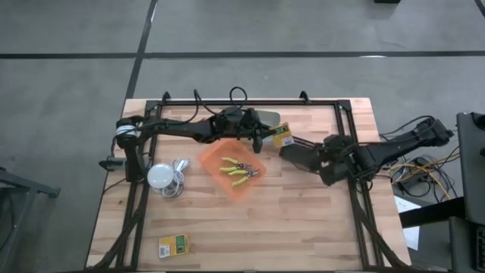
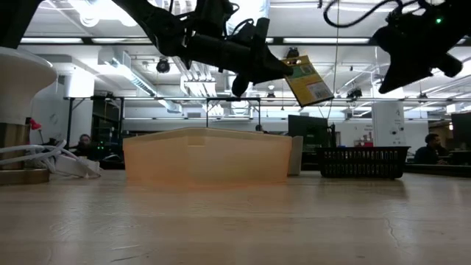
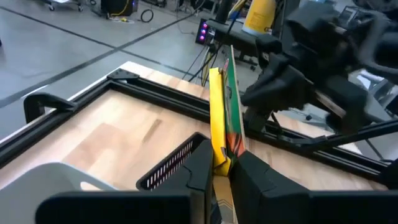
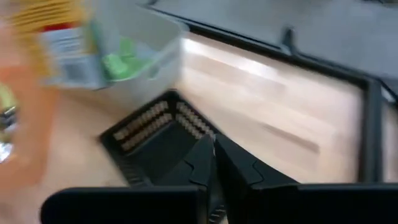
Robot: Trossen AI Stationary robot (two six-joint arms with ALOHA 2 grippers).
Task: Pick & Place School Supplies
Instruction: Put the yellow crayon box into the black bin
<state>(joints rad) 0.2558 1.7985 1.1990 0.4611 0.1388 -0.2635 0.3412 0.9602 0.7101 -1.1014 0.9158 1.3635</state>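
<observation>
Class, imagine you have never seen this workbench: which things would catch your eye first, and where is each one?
First, the left gripper, raised above the orange bin at mid-table, shut on a yellow-and-green box that hangs in the air. Next, the green-handled pliers lying inside that bin. A second printed box lies alone near the table's front edge, and the right gripper moves, shut, over a black basket.
</observation>
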